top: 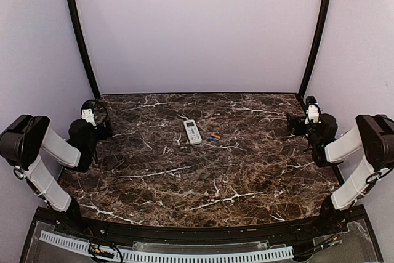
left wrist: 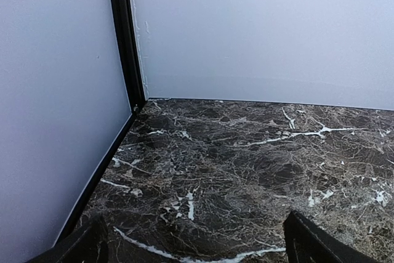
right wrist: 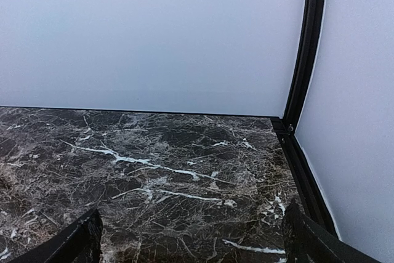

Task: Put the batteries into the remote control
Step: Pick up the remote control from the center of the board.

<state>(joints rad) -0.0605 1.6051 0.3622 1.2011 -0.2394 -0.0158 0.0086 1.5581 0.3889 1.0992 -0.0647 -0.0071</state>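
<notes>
The remote control (top: 192, 132) lies flat on the dark marble tabletop (top: 184, 189), about midway between the two tools and well apart from each. The orange-red battery (top: 215, 135) and the blue battery (top: 211, 139) lie close together just beside it, on the side toward the right tool (top: 293, 125). That tool sits by the right wall (top: 363, 60) and the left tool (top: 103, 129) by the left wall (top: 37, 60); both are spread wide and hold nothing, the left tool's fingers (left wrist: 77, 247) and the right tool's fingers (right wrist: 80, 241) reaching over bare tabletop.
</notes>
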